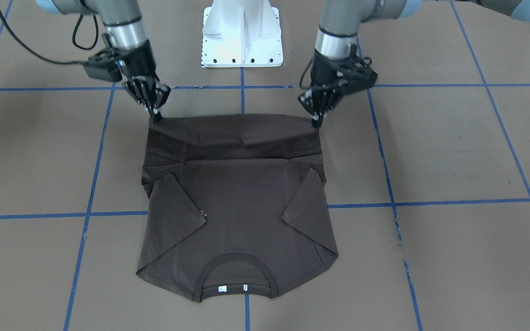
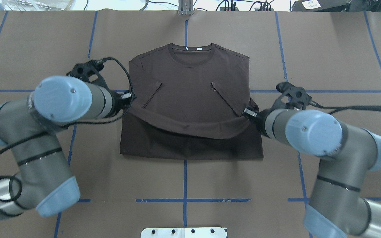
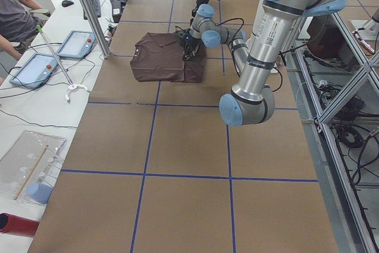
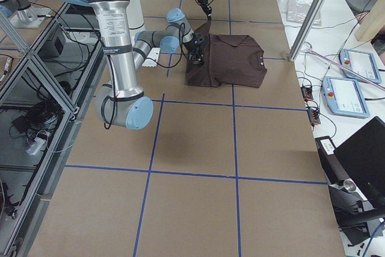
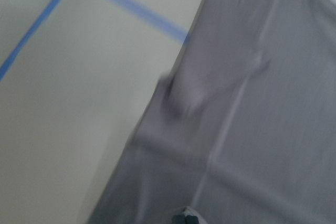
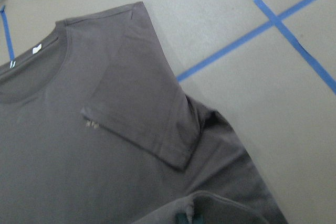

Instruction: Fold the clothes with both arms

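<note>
The dark brown T-shirt [image 1: 242,207] lies flat on the brown table, collar [image 2: 190,54] away from me, both sleeves folded in over the chest. Its hem end is lifted and doubled toward the collar. My left gripper [image 1: 315,120] is shut on one hem corner, and it also shows in the overhead view [image 2: 132,100]. My right gripper [image 1: 157,117] is shut on the other corner, also in the overhead view [image 2: 248,113]. The hem [image 2: 190,130] sags between them above the shirt's middle. The right wrist view shows a folded sleeve [image 6: 142,103] and pale lettering [image 6: 93,125]. The left wrist view is blurred.
The white metal base [image 1: 242,34] stands at my edge of the table. Blue tape lines [image 1: 430,202] grid the brown surface. Beyond the far edge are tablets [image 3: 77,42], a metal post [image 3: 89,10] and a seated person [image 3: 15,10].
</note>
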`<state>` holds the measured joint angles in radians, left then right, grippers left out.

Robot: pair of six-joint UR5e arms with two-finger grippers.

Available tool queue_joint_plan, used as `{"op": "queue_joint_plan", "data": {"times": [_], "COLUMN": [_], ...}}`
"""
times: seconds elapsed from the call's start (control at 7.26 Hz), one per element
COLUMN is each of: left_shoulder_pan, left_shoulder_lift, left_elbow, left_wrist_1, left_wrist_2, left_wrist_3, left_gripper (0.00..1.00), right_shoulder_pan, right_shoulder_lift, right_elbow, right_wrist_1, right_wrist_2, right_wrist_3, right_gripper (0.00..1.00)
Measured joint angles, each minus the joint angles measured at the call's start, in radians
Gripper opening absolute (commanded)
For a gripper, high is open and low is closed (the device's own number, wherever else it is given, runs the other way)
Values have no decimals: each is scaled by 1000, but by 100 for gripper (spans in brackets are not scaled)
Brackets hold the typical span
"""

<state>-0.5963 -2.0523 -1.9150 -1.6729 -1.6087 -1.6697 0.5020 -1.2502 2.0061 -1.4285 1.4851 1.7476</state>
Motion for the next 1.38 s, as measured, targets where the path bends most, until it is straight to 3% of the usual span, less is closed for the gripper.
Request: {"op": "queue_joint_plan", "data": {"times": [0.41,0.69,0.96,1.24,1.38], "left_shoulder_pan": [-129,-149,-152,-150,-148], "left_shoulder_lift": [-111,-204,-243,-253,-253], "left_elbow": [324,506,625,673,685], "left_wrist_1": [-213,-276,-364,-397,-411], "left_wrist_2": [16,80,102,105,104], "left_wrist_3": [89,143,159,159,159], "left_gripper": [0,0,0,18,28], "right_shoulder_pan": [187,238,249,254,255], "right_shoulder_lift": [247,350,420,436,438], "right_elbow": [-404,-585,-694,-773,-797], "right_wrist_1": [30,84,110,194,230], "right_wrist_2": [28,41,47,45,45], "right_wrist_3": [-107,-128,-133,-134,-132], "right_gripper": [0,0,0,34,56]}}
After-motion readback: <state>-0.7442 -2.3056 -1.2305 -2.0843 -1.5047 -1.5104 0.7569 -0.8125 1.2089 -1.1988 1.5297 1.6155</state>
